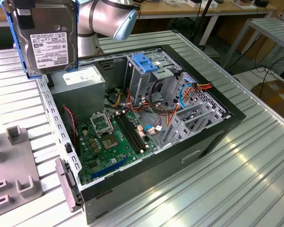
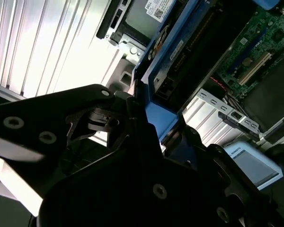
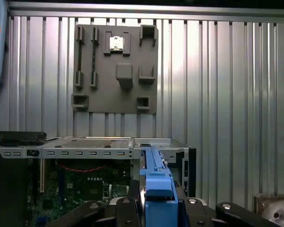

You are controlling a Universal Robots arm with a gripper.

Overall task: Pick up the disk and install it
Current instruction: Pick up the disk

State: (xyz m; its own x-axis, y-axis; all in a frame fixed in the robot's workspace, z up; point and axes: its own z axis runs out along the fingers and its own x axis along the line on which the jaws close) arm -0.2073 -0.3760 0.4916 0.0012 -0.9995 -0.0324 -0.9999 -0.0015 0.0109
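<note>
One disk [image 1: 49, 42], silver-grey with a white label and blue side rails, hangs upright, raised clear of the open case [image 1: 217, 137], at the exterior view's upper left. Gripper [image 3: 158, 208] fingers clamp its blue rail.

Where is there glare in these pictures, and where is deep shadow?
In the second wrist view, glare whitens the ribbed table, while the tool holding the disk is near-black against it; in the exterior view, bright patches lie on the table beside the computer case; in the first wrist view, light is even, but the case's inside is dim.
</note>
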